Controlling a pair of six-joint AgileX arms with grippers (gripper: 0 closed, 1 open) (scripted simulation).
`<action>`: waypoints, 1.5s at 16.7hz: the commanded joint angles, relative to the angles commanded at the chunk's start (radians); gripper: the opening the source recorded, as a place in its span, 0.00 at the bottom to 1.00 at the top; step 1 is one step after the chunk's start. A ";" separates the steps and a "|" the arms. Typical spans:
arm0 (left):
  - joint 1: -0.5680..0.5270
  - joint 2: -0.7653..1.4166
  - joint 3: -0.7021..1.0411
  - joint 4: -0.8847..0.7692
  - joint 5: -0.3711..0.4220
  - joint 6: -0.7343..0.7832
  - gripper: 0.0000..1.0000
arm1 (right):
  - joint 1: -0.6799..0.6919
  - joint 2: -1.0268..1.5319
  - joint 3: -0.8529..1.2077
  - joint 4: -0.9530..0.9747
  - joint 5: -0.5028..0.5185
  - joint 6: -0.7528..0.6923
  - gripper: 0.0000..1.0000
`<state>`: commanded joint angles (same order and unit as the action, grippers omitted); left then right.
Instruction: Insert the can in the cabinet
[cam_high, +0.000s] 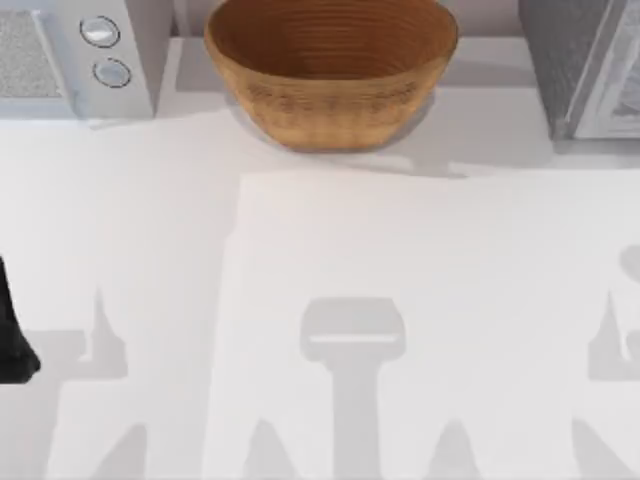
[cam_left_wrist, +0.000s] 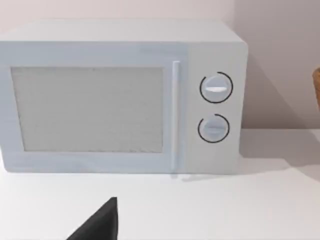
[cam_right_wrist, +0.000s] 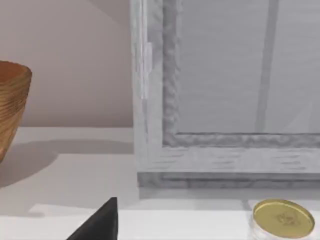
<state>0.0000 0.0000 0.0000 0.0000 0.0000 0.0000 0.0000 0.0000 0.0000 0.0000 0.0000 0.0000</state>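
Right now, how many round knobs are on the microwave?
2. The upper knob and the lower knob sit one above the other on the microwave, beside its door.

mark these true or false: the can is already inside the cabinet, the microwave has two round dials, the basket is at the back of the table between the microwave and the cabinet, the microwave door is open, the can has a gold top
1. The can is already inside the cabinet. False: in the right wrist view it stands on the table in front of the cabinet.
2. The microwave has two round dials. True.
3. The basket sits at the back of the table, between the microwave and the cabinet. True.
4. The microwave door is open. False: it is shut, flush with the front.
5. The can has a gold top. True.
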 joint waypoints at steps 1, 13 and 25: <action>0.000 0.000 0.000 0.000 0.000 0.000 1.00 | 0.000 0.000 0.000 0.000 0.000 0.000 1.00; 0.000 0.000 0.000 0.000 0.000 0.000 1.00 | -0.067 0.473 0.052 0.354 -0.070 -0.012 1.00; 0.000 0.000 0.000 0.000 0.000 0.000 1.00 | -0.169 1.103 0.109 0.807 -0.145 -0.042 1.00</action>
<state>0.0000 0.0000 0.0000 0.0000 0.0000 0.0000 -0.1694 1.1026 0.1091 0.8070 -0.1454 -0.0419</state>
